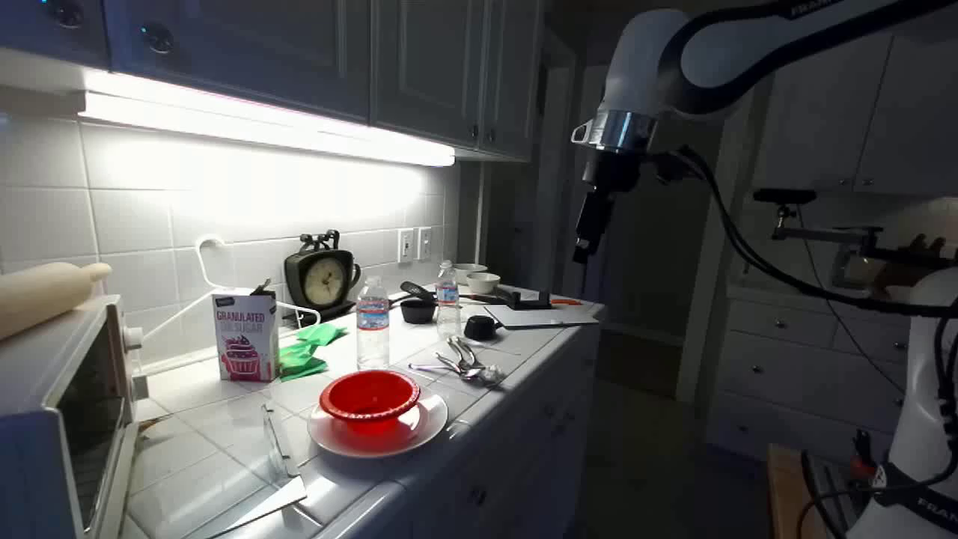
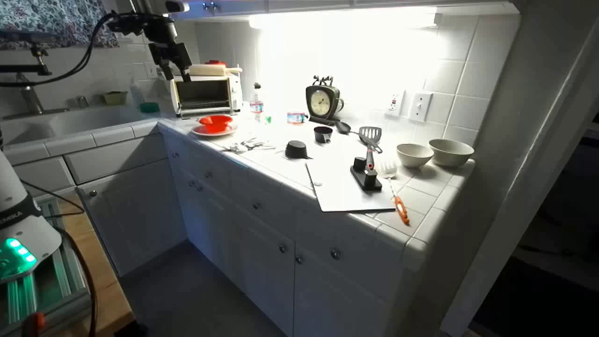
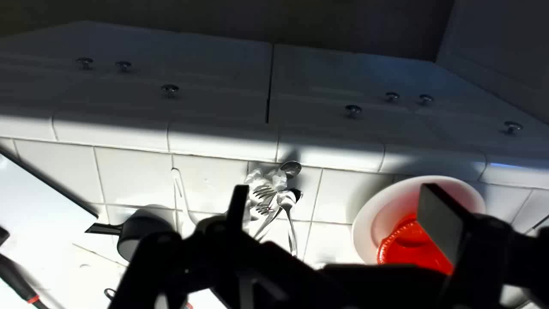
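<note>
Two fingers (image 3: 438,221) of the hand (image 3: 335,195) stand wide apart in open room, higher than the desk (image 3: 133,176); near its front edge lie metal cutlery (image 3: 287,200) and a white plate (image 1: 432,419) carrying the red bowl (image 1: 370,410).

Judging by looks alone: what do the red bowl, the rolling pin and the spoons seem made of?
Red bowl: probably semi-gloss plastic, by its even red and ridged rim.
Rolling pin: likely matte wood, given its pale tan tone.
Spoons: shiny metal, perhaps stainless steel, showing bright silvery reflections.
</note>
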Tool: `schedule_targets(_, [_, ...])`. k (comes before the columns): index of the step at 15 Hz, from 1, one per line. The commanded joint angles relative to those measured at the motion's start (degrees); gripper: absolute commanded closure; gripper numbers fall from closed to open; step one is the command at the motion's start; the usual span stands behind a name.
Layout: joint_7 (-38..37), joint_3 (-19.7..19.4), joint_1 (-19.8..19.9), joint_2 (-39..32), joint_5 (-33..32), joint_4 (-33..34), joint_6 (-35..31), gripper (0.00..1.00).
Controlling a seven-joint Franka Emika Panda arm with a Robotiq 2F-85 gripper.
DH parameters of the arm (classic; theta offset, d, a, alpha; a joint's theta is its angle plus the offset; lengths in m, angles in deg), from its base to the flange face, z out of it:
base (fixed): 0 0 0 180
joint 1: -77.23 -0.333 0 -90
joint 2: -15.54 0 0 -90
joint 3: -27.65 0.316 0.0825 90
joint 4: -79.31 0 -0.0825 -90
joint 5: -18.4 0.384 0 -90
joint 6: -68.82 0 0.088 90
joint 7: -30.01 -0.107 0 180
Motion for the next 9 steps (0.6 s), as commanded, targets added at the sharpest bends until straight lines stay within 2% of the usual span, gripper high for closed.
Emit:
schedule_targets(1, [-0.12, -0.21, -0.25, -0.03, -0.13, 0.14, 0.19, 0.0])
schedule_targets(6, [-0.12, -0.21, -0.25, -0.04, -0.13, 0.14, 0.19, 0.0])
schedule_targets(7, [-0.32, -0.37, -0.32, -0.56, 0.48, 0.21, -1.46, 0.0])
schedule_targets(9, [-8.68, 1.26, 2.14, -4.73, -1.04, 2.99, -1.6, 0.0])
